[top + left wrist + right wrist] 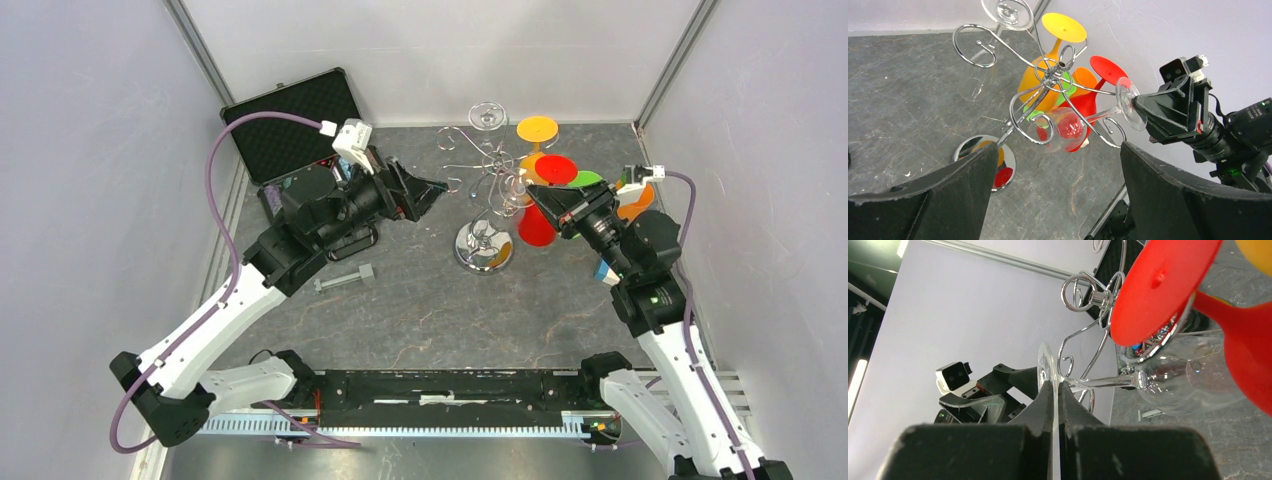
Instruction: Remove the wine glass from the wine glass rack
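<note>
- right gripper point(1054, 386) is pressed together on the foot of the clear wine glass point(1060, 131); in the right wrist view the thin disc sits edge-on, squeezed between both fingers point(1040, 407)
- the glass is upside down, foot up in the right gripper, bowl in among the curled hook arms of the wine glass rack point(484, 247); honestly can't tell if the stem is resting on a hook or just clear of it
- left gripper point(1058, 150) is spread wide with nothing in it; it sits near the rack on the opposite side from the right one, and the glass's bowl shows up between its two fingers in the left wrist view
- the rack stands upright on its shiny round base around the middle of the table point(420, 310)
- a second clear glass point(487, 115) hangs on the far side of the rack; a yellow glass point(537, 128), a red glass point(555, 168) and an orange glass point(1084, 79) crowd the right side (pretty colourful bunch)
- black case point(295, 120) lies open at the far left; a grey bolt point(343, 278) lies on the table beside the left arm
</note>
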### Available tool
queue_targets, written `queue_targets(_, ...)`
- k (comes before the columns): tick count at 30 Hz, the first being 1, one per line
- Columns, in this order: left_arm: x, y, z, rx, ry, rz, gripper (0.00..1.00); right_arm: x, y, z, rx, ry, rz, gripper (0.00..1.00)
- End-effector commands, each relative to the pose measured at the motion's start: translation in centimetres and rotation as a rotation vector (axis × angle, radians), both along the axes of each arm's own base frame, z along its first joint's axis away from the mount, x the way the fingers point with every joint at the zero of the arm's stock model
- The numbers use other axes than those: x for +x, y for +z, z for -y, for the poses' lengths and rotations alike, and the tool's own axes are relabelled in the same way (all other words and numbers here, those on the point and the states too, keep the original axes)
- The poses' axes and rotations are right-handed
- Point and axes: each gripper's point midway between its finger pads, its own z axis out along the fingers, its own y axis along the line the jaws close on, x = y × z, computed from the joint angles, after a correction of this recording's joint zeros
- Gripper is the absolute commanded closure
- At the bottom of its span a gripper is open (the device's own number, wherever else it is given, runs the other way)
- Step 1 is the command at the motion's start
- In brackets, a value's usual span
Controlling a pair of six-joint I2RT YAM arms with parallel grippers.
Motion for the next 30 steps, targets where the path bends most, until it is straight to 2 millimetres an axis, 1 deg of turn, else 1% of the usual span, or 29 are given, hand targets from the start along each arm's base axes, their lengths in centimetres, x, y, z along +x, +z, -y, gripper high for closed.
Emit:
queue_targets(1, -1.3, 2.5, 0.6, -0.033, -0.085, 0.170, 0.05, -1.3, 2.4, 0.8, 0.037, -0.030, 0.033, 1.00)
queue_targets(4, -2.5, 3.2, 1.0, -0.054, -0.152, 0.253, 0.05, -2.2, 2.1, 0.9, 0.023, -0.027, 0.010, 1.00)
queue_targets(7, -3.7, 3.2, 1.4, -0.045, -0.223, 0.330, 0.04, -3.0, 1.8, 1.0, 0.021, -0.016, -0.004, 1.00)
queue_targets(9, -4.9, 3.3, 1.9, -0.034, -0.295, 0.392, 0.04, -3.7, 1.7, 0.9, 0.023, -0.003, -0.011, 1.00)
queue_targets(13, -7.0, 2.6, 2.9, -0.006, -0.442, 0.514, 0.05, -5.4, 2.3, 0.8, 0.033, 0.036, -0.003, 1.00)
queue_targets(16, -8.6, 1.8, 4.2, -0.005, -0.561, 0.616, 0.05, -6.9, 3.0, 0.5, 0.047, 0.081, 0.007, 1.00)
queue_targets(19, -9.4, 0.4, 6.1, 0.041, -0.652, 0.674, 0.06, -8.1, 3.3, -0.3, 0.052, 0.153, 0.012, 1.00)
queue_targets(22, -9.5, -0.5, 7.9, 0.086, -0.677, 0.743, 0.06, -9.3, 4.1, -0.6, 0.060, 0.201, 0.030, 1.00)
queue_targets(25, -10.1, -0.4, 9.5, 0.094, -0.722, 0.791, 0.08, -10.3, 5.1, -0.9, 0.063, 0.241, 0.053, 1.00)
queue_targets(27, -10.0, -0.4, 10.7, 0.109, -0.738, 0.797, 0.12, -10.9, 5.6, -1.3, 0.061, 0.286, 0.077, 1.00)
queue_targets(30, -9.7, 0.3, 12.0, 0.110, -0.736, 0.809, 0.15, -11.7, 6.4, -1.9, 0.057, 0.350, 0.118, 1.00)
